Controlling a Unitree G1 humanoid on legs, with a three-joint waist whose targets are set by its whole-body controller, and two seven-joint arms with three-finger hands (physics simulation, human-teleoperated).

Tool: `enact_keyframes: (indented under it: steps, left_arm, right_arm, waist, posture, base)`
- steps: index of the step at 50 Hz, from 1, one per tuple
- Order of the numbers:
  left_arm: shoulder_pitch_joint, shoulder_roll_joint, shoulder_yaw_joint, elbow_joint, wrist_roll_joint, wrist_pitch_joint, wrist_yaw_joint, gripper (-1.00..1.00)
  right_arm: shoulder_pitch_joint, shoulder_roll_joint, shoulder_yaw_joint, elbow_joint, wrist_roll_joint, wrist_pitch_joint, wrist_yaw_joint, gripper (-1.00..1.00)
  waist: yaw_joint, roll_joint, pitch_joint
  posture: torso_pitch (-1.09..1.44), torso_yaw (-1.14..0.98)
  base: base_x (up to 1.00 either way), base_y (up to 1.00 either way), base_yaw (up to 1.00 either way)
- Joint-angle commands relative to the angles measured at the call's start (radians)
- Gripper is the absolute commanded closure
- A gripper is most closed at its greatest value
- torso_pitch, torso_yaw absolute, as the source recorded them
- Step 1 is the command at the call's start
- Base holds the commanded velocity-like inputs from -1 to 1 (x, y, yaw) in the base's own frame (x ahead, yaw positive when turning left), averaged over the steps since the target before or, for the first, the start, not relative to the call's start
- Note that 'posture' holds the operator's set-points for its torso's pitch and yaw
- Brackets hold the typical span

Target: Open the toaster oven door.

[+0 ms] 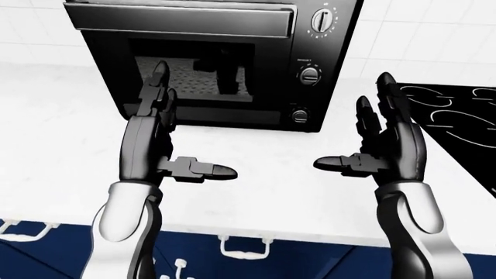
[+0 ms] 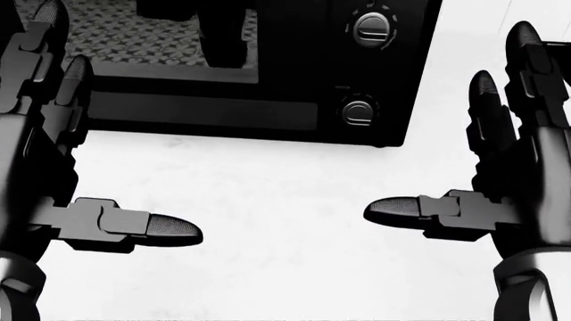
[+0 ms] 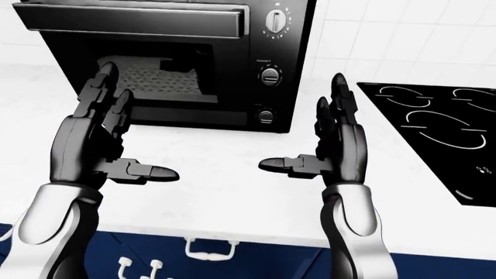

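A black toaster oven (image 1: 209, 58) stands on the white counter (image 1: 263, 192), filling the top of both eye views. Its door (image 3: 147, 70) looks closed, with a long bar handle (image 1: 182, 20) across the top and a glass window showing a mesh rack. Three knobs (image 1: 310, 74) run down its right side. My left hand (image 1: 186, 133) is open below the door's left part, fingers up and thumb pointing right. My right hand (image 1: 355, 132) is open to the right of the oven, thumb pointing left. Neither hand touches the oven.
A black cooktop (image 3: 434, 133) with white ring marks lies in the counter at the right. Navy drawers with white handles (image 1: 244, 247) run under the counter edge at the bottom. White wall tiles (image 3: 388, 35) rise behind the oven.
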Motion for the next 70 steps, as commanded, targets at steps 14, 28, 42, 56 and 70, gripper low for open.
enact_keyframes:
  steps: [14,28,42,56,70]
  left_arm:
    - [-0.024,-0.002,-0.009,-0.025,0.015,-0.027,-0.007,-1.00]
    - [-0.040,0.004,-0.009,-0.022,0.017,-0.017,-0.011,-1.00]
    - [-0.082,0.017,-0.009,-0.043,0.036,0.043,-0.021,-1.00]
    - [-0.198,0.067,-0.023,0.061,0.129,0.051,-0.034,-1.00]
    - [-0.395,0.048,-0.099,0.566,0.716,-0.297,-0.182,-1.00]
  right_arm:
    - [-0.006,-0.004,0.001,-0.013,0.003,-0.060,0.001,-1.00]
    - [-0.017,-0.005,0.005,-0.001,-0.002,-0.061,0.005,-1.00]
    - [-0.009,-0.002,0.002,-0.035,0.006,-0.037,-0.004,-1.00]
    - [-0.003,0.000,0.006,-0.020,0.003,-0.055,-0.004,-1.00]
    - [0.018,0.005,0.000,0.005,0.000,-0.089,0.010,-1.00]
  waist:
    - [0.001,0.003,-0.131]
    - [0.005,0.006,-0.240]
    - [0.015,0.011,-0.283]
    - [0.024,0.011,-0.329]
    - [0.023,0.000,-0.344]
  posture:
    - [-0.28,0.00]
    - [-0.41,0.00]
    - [-0.54,0.00]
    - [-0.65,0.00]
    - [-0.65,0.00]
  base:
    - [0.00,0.00,0.00]
    - [0.00,0.00,0.00]
    - [0.00,0.00,0.00]
    - [0.00,0.00,0.00]
    - [0.00,0.00,0.00]
